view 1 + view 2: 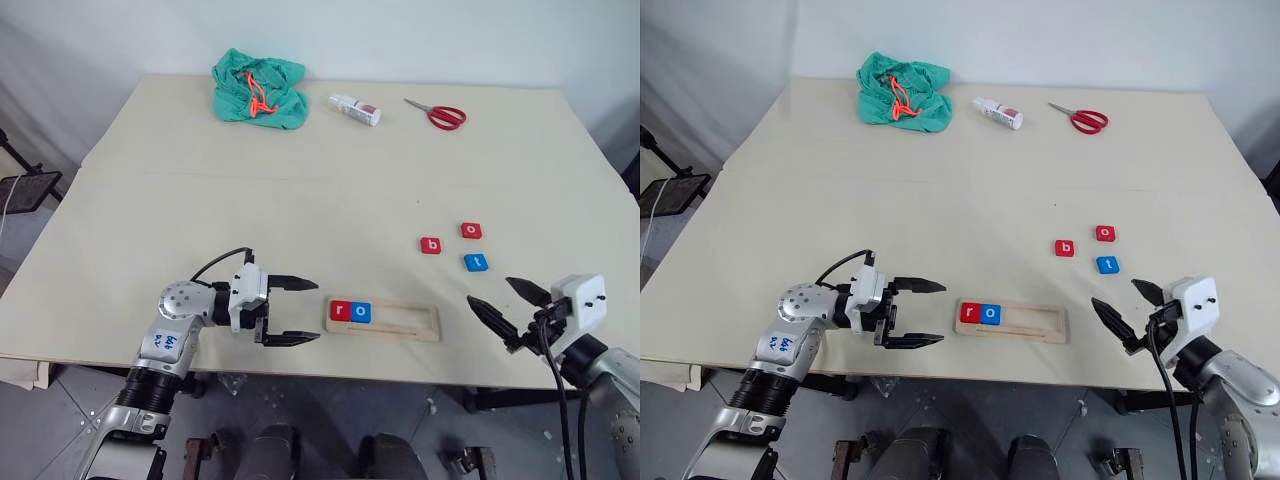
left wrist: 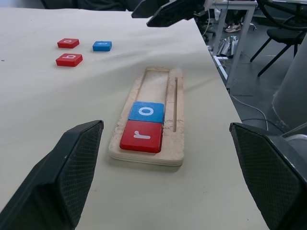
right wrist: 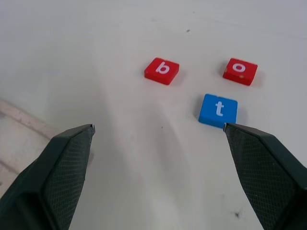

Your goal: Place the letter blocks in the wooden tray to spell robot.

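The wooden tray lies near the table's front edge and holds a red r block and a blue o block at its left end. Three letter blocks lie loose on the table behind and to the right of it: a red b, a red o and a blue t. My left gripper stands open just left of the tray, pointing at it, holding nothing. To the tray's right, my right gripper is open and empty, in front of the loose blocks.
At the table's far side lie a green cloth with an orange cord, a small white bottle and red-handled scissors. The table's front edge runs just in front of the tray.
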Robot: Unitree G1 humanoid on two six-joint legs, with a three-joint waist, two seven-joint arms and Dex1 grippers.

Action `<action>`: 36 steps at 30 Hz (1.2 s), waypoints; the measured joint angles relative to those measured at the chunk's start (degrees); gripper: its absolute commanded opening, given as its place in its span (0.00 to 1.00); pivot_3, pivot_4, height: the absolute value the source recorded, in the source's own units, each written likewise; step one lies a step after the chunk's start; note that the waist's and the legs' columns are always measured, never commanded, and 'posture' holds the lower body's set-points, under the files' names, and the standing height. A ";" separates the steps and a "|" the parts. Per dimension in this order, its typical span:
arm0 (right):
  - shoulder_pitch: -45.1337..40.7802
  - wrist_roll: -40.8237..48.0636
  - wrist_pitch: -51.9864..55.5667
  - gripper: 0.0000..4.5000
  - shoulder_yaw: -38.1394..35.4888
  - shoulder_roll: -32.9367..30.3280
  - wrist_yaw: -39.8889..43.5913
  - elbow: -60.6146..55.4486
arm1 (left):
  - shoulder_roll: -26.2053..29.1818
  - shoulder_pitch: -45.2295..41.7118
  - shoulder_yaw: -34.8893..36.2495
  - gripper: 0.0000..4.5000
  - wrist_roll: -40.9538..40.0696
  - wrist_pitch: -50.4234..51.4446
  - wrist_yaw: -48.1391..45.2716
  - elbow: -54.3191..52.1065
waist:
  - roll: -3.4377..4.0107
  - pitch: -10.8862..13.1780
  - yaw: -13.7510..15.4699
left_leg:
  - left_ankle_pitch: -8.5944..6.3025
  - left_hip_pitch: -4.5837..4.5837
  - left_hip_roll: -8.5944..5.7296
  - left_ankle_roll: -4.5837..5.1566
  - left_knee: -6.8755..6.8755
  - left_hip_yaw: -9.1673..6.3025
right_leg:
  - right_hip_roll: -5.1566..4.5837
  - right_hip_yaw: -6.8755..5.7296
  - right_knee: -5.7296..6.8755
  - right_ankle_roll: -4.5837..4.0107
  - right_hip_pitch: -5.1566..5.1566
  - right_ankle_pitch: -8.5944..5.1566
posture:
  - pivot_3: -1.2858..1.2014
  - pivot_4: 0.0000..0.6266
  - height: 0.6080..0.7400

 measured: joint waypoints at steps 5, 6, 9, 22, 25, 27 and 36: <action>-2.26 -0.28 0.34 1.00 1.07 0.00 -0.99 0.08 | 0.19 0.21 0.16 0.99 0.00 0.01 0.33 -0.02 | 0.00 0.00 -0.05 | 0.00 0.00 0.00 0.00 0.01 0.01 | 0.00 0.01 0.01 0.00 0.00 0.00 | 0.52 0.24 1.00; -3.06 -0.34 0.62 1.00 1.75 0.05 -1.55 0.04 | 0.19 0.26 0.17 0.99 0.00 0.01 0.46 -0.07 | 0.01 0.00 -0.13 | 0.00 0.02 0.03 0.00 -0.01 0.00 | 0.02 0.01 0.02 0.00 0.00 0.00 | 0.52 0.24 1.00; -7.74 -0.57 3.93 1.00 4.30 2.33 -6.35 0.05 | 0.32 0.63 0.48 0.99 0.00 -0.02 0.86 -0.21 | 0.02 -0.01 -0.45 | 0.00 0.04 0.06 -0.01 -0.04 0.03 | 0.03 0.02 0.05 0.00 -0.04 0.00 | 0.52 0.24 1.00; -25.39 -10.50 8.09 1.00 16.76 12.81 -21.61 12.66 | 0.89 3.26 1.15 0.99 -0.03 -0.38 2.74 -3.19 | 0.04 -0.02 -0.23 | 0.01 0.01 -0.03 -0.01 -0.11 -0.05 | 0.00 0.04 0.10 0.00 -0.12 0.00 | 0.52 0.24 1.00; -26.46 -12.27 6.09 1.00 17.75 14.16 -22.18 15.82 | 0.89 3.86 1.17 0.99 -0.14 -0.41 3.18 -4.77 | 0.04 -0.02 -0.62 | 0.01 0.03 -0.02 -0.01 -0.14 -0.02 | 0.00 0.05 0.10 0.00 -0.13 0.00 | 0.52 0.24 1.00; -28.30 -13.89 3.99 1.00 18.24 15.36 -23.11 19.15 | 0.77 4.37 1.09 0.99 -0.20 -0.37 3.70 -5.56 | 0.05 -0.02 -1.32 | 0.01 0.03 0.00 -0.02 -0.14 -0.01 | 0.01 0.05 0.11 0.00 -0.14 0.00 | 0.52 0.24 1.00; -31.44 -17.03 -1.18 1.00 18.23 17.32 -23.58 25.82 | 0.81 5.20 1.10 0.99 -0.36 -0.21 5.12 -6.71 | 0.05 -0.03 -1.71 | 0.01 0.06 0.02 -0.02 -0.17 -0.02 | 0.02 0.05 0.12 0.00 -0.14 0.00 | 0.52 0.24 1.00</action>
